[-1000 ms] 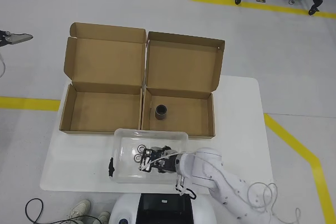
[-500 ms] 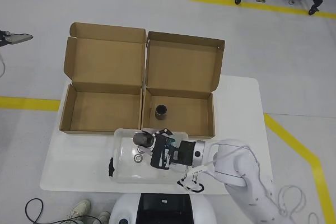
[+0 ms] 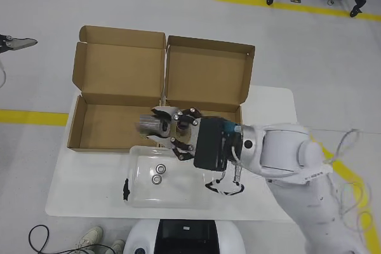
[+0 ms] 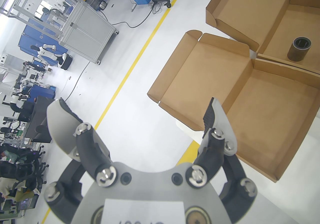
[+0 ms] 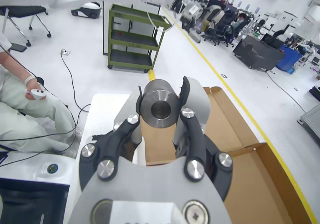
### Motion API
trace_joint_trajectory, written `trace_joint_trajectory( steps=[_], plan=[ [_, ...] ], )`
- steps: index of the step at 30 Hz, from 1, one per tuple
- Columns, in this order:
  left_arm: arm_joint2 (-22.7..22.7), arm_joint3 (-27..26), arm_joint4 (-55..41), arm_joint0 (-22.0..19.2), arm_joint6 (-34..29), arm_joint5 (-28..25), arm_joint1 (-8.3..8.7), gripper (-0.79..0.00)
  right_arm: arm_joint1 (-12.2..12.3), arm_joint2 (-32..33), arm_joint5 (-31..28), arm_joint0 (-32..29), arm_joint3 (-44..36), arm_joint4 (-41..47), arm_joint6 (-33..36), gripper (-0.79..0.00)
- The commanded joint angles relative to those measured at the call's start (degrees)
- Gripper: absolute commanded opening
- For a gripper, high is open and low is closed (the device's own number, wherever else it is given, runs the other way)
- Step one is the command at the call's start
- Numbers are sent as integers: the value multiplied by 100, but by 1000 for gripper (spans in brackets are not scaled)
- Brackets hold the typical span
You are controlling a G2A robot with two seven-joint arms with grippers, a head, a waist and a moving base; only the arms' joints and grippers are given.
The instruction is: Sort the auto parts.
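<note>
— Looking down from above, what is seen to be held, and where?
— A grey metal cylinder point(image 3: 148, 122) is clamped sideways in the right gripper point(image 3: 156, 125), raised off the table point(image 3: 270, 101). It is hung about the shared wall of two cardboard boxes, its free end over the empty box point(image 3: 108, 127); the second box point(image 3: 206, 73) is partly covered by the arm. Two small bearings point(image 3: 160, 169) are seen in the clear tray point(image 3: 140, 197), just in front of the boxes. The left gripper point(image 3: 13, 43) is found well apart, off beyond the table.
— And from the left wrist?
— The left gripper point(image 4: 136, 112) is shown spread wide, with nothing between its fingers point(image 4: 57, 120). Below it the empty box point(image 4: 270, 122) is seen, and beside that the second box point(image 4: 297, 22), in which a dark sleeve point(image 4: 302, 49) is stood upright.
— And from the right wrist?
— The cylinder point(image 5: 158, 107) is seen end on, its bore turned to the camera, pinched across its round sides by the fingers point(image 5: 196, 102) of the right gripper point(image 5: 161, 94).
— How is the placing best done?
— Which box is meant cannot be told. The part is bored through like the sleeve, so the second box may be judged the likelier. The cylinder should be carried clear of the shared wall and lowered close to the floor before it is let go, since a round part dropped on its side can be expected to roll. The sleeve should not be struck
</note>
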Motion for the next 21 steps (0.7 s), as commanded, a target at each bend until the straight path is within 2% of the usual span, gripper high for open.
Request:
trace_joint_trajectory(
  steps=[1,5,11,21],
  plan=[
    [0,0,0,0,0,0,0,0,-15,9,-189,162,122,290,-288,-785],
    [0,0,0,0,0,0,0,0,-35,71,-309,473,178,517,-548,-785],
    [0,0,0,0,0,0,0,0,-39,172,-105,719,39,424,-543,-785],
    [0,0,0,0,0,0,0,0,27,25,226,262,190,-169,-43,-785]
  ],
)
